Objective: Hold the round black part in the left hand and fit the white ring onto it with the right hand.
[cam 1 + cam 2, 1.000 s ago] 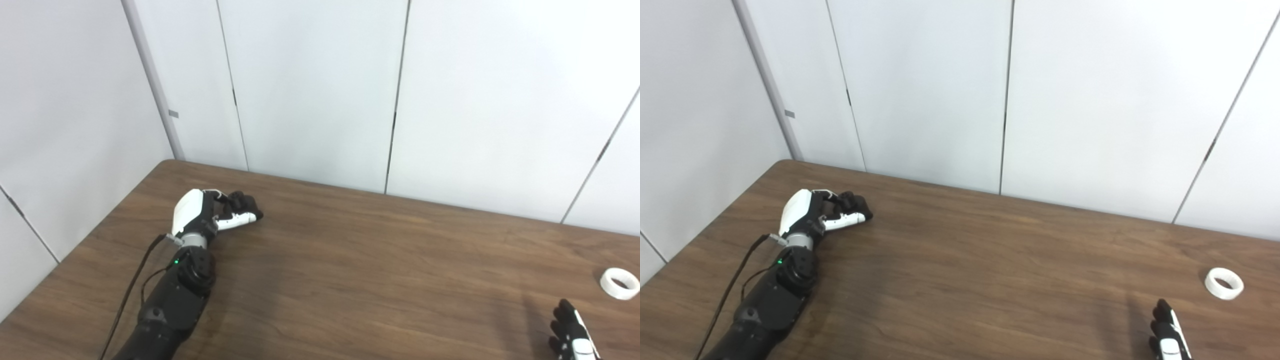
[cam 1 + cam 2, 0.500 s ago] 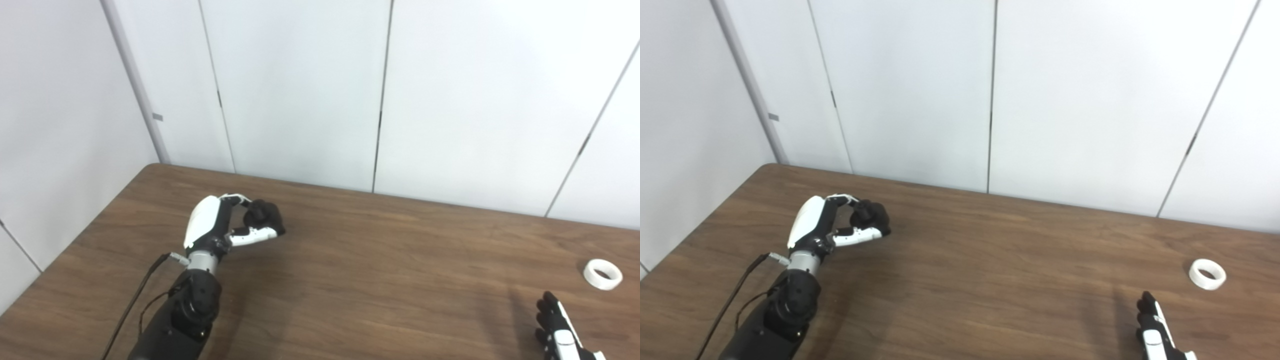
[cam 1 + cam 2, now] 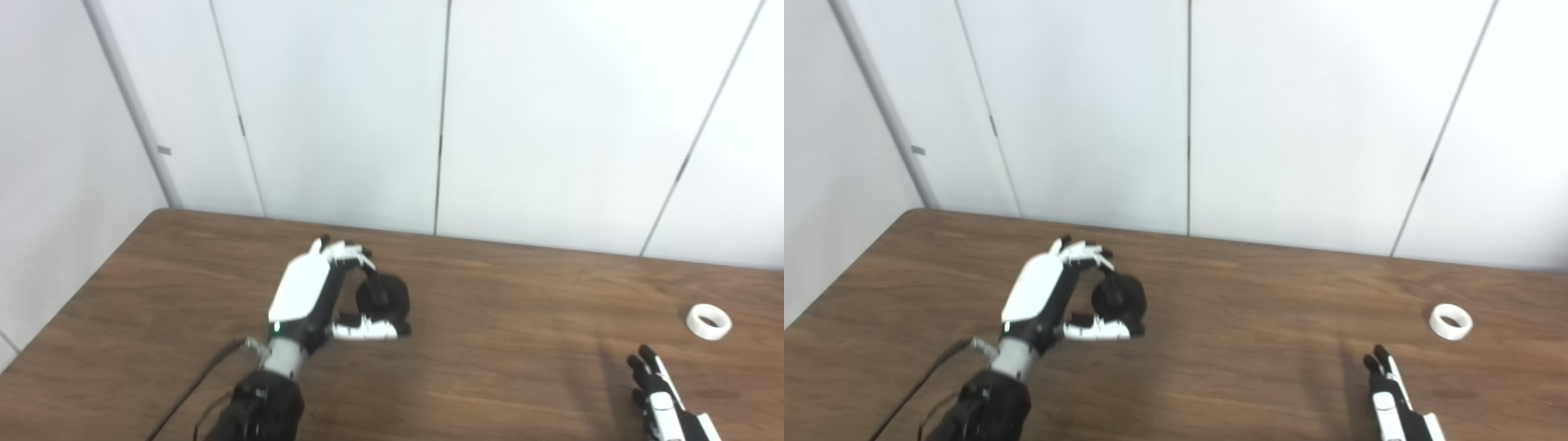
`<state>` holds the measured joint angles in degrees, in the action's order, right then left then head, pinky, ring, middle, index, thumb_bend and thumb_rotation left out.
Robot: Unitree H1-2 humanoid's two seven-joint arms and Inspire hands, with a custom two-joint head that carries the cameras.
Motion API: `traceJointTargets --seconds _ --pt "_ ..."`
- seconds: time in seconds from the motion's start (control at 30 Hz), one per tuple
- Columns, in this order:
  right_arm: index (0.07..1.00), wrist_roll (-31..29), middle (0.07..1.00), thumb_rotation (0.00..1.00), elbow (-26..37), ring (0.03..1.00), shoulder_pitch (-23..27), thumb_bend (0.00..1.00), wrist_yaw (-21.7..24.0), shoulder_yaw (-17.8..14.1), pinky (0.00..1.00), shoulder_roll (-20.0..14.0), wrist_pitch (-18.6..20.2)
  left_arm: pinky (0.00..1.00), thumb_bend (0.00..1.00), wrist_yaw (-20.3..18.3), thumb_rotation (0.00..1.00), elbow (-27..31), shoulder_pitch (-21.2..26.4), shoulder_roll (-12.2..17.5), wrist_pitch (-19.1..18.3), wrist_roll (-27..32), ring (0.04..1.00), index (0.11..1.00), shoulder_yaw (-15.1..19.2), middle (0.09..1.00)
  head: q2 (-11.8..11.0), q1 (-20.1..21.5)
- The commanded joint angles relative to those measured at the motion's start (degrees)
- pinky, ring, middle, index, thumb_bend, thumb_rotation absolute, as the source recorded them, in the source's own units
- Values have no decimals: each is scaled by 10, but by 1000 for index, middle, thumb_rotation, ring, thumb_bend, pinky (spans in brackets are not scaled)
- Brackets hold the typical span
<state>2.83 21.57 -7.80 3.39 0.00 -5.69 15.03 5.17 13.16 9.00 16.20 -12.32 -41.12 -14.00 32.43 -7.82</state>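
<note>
Black round part (image 3: 384,297), white ring (image 3: 708,321), brown wood-grain table (image 3: 502,343).

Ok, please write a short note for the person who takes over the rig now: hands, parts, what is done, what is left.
Left hand: shut on the round black part, held above the table.
Right hand: low at the near right edge, fingers extended, holding nothing.
White ring: lying flat on the table, beyond the right hand, untouched.
Done: black part is picked up.
Left: pick up the ring with the right hand and fit it onto the black part.
</note>
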Motion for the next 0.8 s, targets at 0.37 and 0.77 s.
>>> traceJointTargets --seconds 0.37,0.77 --pt "999 15 956 1000 6 1000 10 490 -16 18 1000 18 -10 1000 525 -18 56 53 -34 -51 61 -81 860 481 -62 767 23 53" --pt "993 14 967 1000 5 981 20 522 -26 19 1000 32 -13 1000 525 -14 57 8 -71 -69 99 -121 863 482 -96 761 39 86"
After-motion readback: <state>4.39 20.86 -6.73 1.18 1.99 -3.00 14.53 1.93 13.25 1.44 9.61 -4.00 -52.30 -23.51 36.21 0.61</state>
